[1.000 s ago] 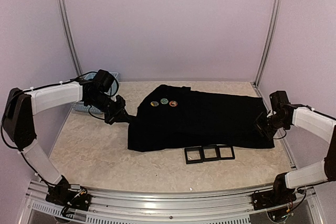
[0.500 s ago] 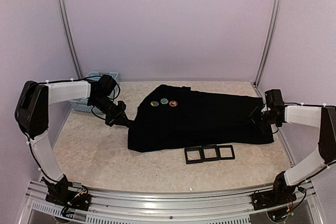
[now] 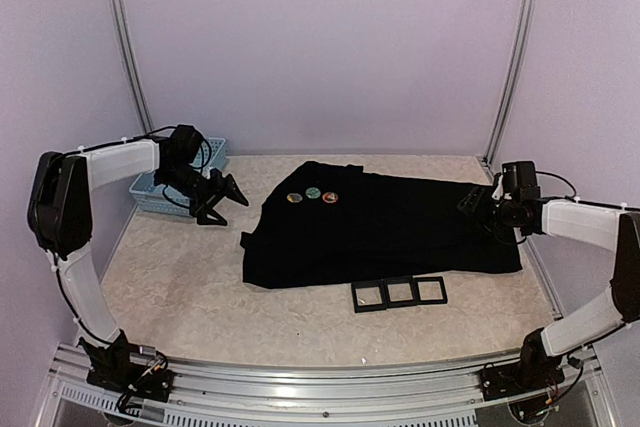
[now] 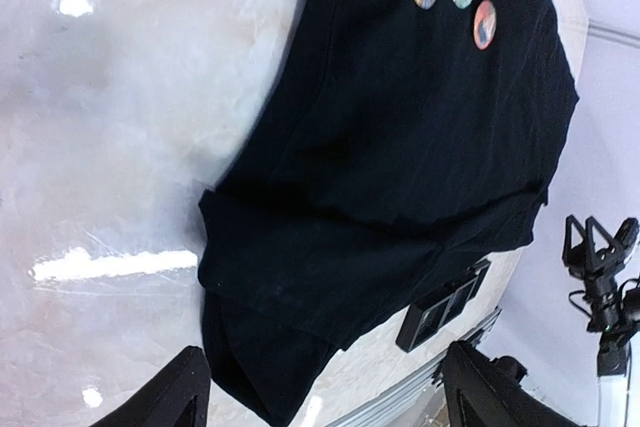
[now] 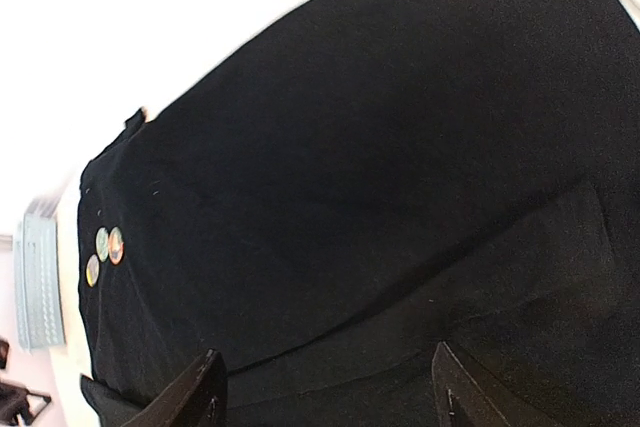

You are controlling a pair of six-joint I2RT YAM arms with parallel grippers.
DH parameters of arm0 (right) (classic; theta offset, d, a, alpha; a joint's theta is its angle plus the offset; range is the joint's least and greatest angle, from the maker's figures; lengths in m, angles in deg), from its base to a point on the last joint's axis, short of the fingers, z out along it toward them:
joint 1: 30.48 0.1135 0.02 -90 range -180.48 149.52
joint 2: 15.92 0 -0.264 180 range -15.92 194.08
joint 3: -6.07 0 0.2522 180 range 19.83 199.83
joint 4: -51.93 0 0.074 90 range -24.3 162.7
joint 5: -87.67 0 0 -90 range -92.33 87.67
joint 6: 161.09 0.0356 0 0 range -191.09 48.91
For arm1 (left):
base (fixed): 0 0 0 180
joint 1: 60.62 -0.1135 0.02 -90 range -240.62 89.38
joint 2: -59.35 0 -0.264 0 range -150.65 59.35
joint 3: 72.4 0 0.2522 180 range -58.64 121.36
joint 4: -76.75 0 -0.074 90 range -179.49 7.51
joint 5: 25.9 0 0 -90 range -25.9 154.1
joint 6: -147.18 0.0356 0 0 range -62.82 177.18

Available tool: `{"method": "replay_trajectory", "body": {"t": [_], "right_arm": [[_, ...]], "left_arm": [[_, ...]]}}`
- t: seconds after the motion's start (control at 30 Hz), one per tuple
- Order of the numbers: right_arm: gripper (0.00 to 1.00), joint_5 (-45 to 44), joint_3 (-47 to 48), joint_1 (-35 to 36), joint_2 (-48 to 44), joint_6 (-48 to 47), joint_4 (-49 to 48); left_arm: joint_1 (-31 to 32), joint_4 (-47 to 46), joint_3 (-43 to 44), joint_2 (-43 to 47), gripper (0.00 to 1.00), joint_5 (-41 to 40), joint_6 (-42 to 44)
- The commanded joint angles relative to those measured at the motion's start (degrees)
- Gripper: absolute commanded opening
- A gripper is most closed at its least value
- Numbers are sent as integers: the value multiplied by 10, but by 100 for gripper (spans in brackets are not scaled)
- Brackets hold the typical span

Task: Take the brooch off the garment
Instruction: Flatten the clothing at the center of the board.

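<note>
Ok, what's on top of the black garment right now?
A row of three round brooches sits near the left end of the garment. Their pins and anything under the fabric are covered.

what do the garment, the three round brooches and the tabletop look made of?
Garment: soft cloth, matte black; it lies limp, with folds at its edges.
Brooches: probably hard printed discs with a slight gloss; the backing is not visible.
Tabletop: marble-patterned and polished, with bright glare patches in the left wrist view; stone or laminate, unclear.
</note>
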Motion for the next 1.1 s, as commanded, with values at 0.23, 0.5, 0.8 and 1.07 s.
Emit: {"method": "replay_trajectory", "body": {"t": [0.23,0.5,0.8,1.07], "right_arm": [[78,-76,91,139,5,-116,75],[76,-90,165,202,82,-134,97],[70,-81,229,236,154,-148,120],[69,-81,241,237,162,-154,138]], "left_arm": [[-31,-9,185,-117,87,23,28],[-18,-3,223,-184,82,25,52],[-3,-37,230,-216,65,33,56],[5,-77,238,-252,54,35,47]]}}
